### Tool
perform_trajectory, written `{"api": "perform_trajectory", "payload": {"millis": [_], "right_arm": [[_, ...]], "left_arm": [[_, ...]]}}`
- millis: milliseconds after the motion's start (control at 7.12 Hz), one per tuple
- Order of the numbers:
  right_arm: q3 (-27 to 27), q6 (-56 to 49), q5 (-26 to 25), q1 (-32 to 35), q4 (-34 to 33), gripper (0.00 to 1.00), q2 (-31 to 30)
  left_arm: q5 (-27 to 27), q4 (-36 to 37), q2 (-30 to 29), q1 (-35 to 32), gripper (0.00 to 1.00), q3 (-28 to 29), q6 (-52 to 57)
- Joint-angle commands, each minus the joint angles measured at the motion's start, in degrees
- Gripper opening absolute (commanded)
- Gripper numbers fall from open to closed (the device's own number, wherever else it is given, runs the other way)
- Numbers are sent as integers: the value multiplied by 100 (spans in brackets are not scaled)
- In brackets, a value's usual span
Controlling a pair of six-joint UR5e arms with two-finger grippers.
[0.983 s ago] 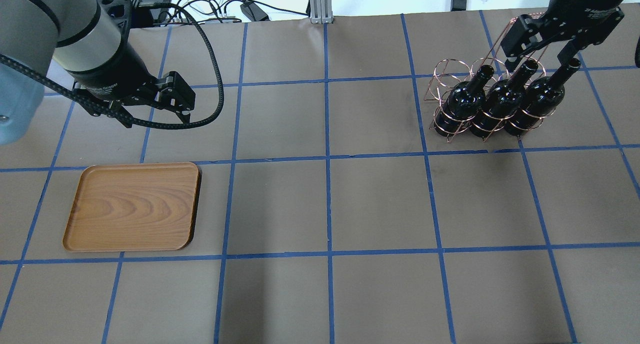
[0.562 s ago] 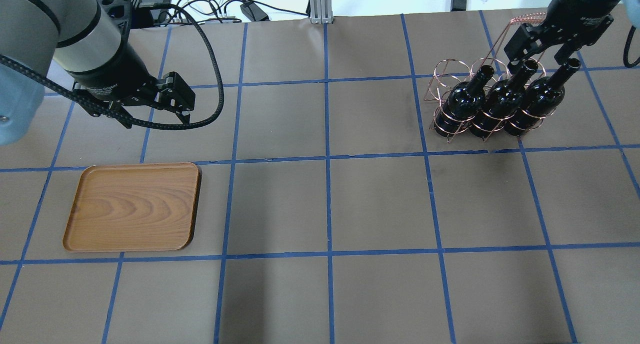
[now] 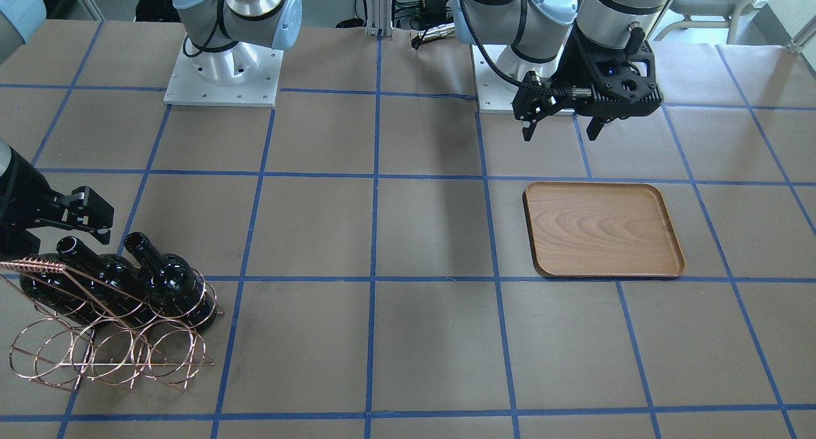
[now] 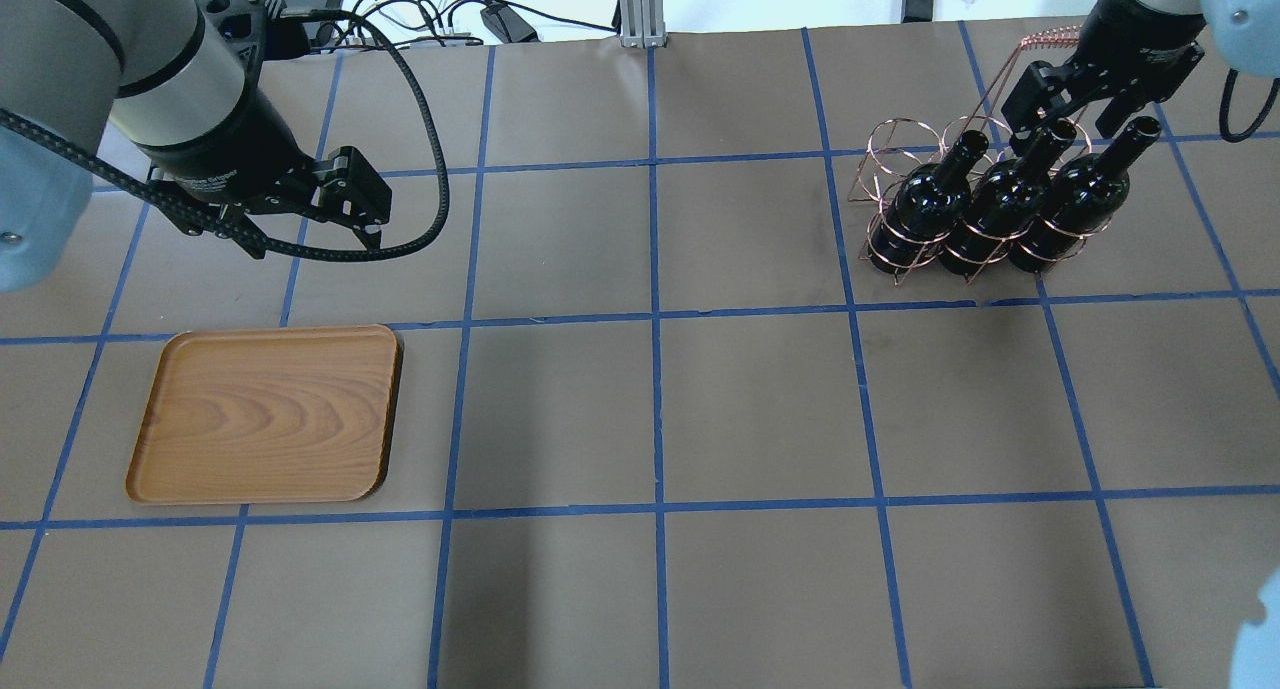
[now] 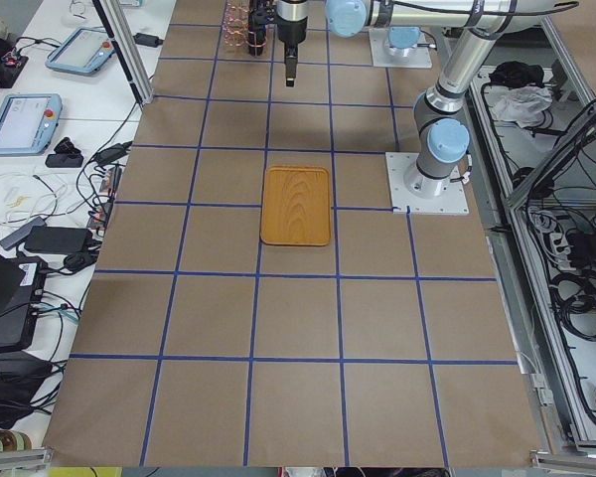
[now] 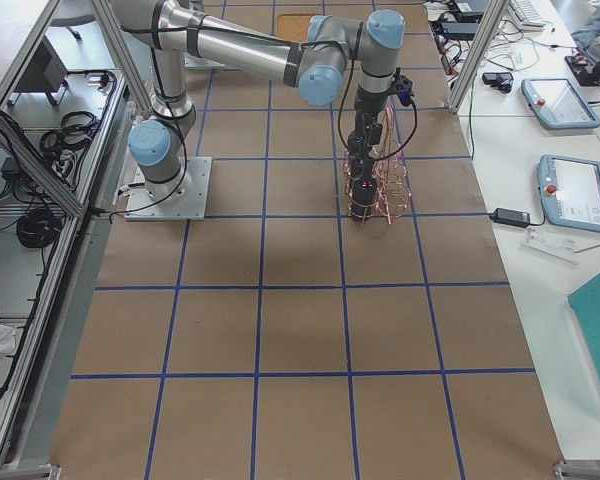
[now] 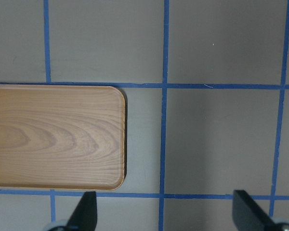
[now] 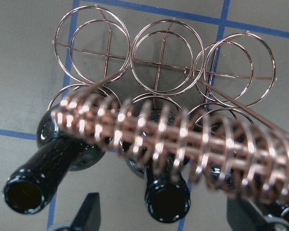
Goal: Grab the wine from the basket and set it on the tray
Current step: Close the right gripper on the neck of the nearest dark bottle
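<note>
Three glossy black wine bottles lean in the front row of the copper wire basket [image 4: 897,141] at the far right. The middle bottle [image 4: 1000,204] has its mouth between the fingers of my right gripper [image 4: 1065,119], which is open and hangs just over the necks without touching. In the right wrist view the middle bottle's mouth [image 8: 167,201] sits between the two fingertips, under the coiled handle [image 8: 183,139]. The wooden tray [image 4: 265,414] lies empty at the near left. My left gripper [image 4: 352,201] is open and empty, hovering beyond the tray [image 7: 55,137].
The basket's back row of rings [image 8: 164,60] is empty. The handle bar [image 4: 1050,39] slants up beside my right wrist. Cables and power bricks [image 4: 430,9] lie past the table's far edge. Blue tape lines grid the brown table [image 4: 650,409].
My right gripper has come down and now hangs lower over the bottle necks, centred on the middle bottle. The left arm, bottles and tray have not moved.
</note>
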Motion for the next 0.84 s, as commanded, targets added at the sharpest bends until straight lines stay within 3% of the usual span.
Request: {"api": "perform_trajectory", "payload": {"millis": [0,421,702], "right_arm": [[0,244,-7,0,-28,89,140],[0,246,-34,0,16,82,140],[0,254,-25,0,16,69,140]], "left_arm": [[0,0,0,0,100,7,-5],[9,0,0,0,100,-2,4],[150,-9,0,0,100,-2,4]]}}
